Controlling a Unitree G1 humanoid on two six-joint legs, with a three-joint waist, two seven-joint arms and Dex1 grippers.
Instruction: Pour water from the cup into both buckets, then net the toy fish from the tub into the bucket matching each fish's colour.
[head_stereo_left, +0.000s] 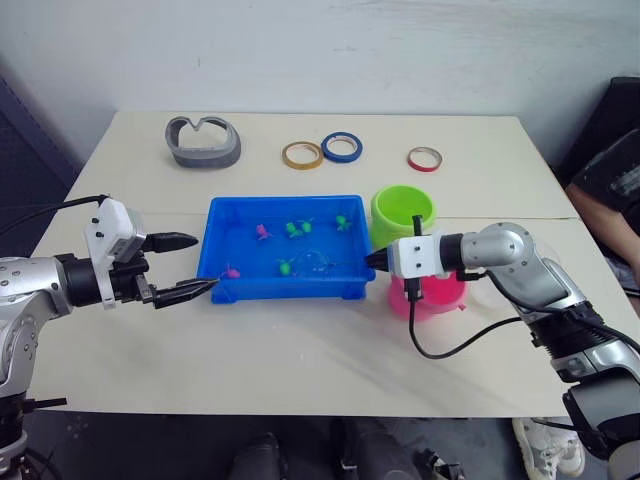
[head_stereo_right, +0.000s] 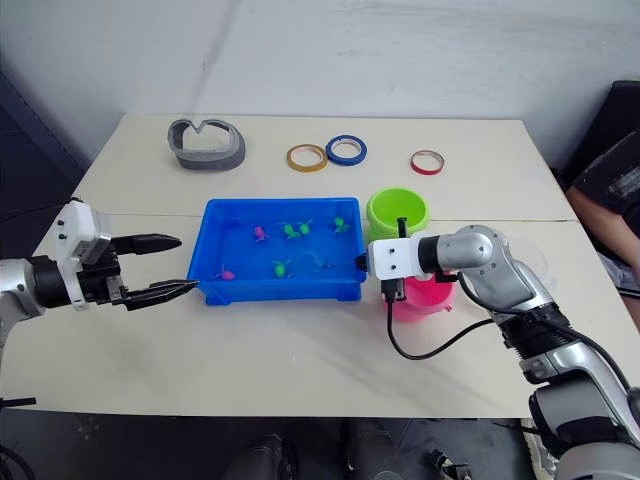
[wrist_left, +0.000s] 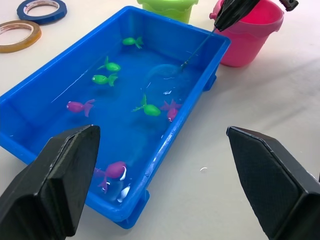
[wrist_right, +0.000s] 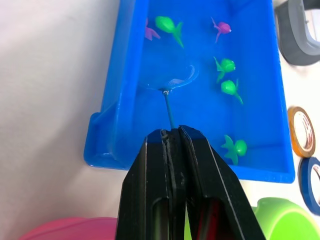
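Over the table, in the head views, we see the blue tub (head_stereo_left: 285, 250) at centre with the green bucket (head_stereo_left: 403, 213) and pink bucket (head_stereo_left: 432, 295) just right of it; the left gripper (head_stereo_left: 180, 266) hangs wide open at the tub's near-left corner. In the left wrist view, green and pink toy fish (wrist_left: 148, 108) lie scattered in the water. In the right wrist view, the right gripper (wrist_right: 172, 135) is clamped tight on the net (wrist_right: 172, 82) handle — hoop dipped in the water, no fish inside it that we can make out. We judge the thin handle could twist in that pinch, or a hasty lift could spill the catch — or drop a fish in the wrong bucket.
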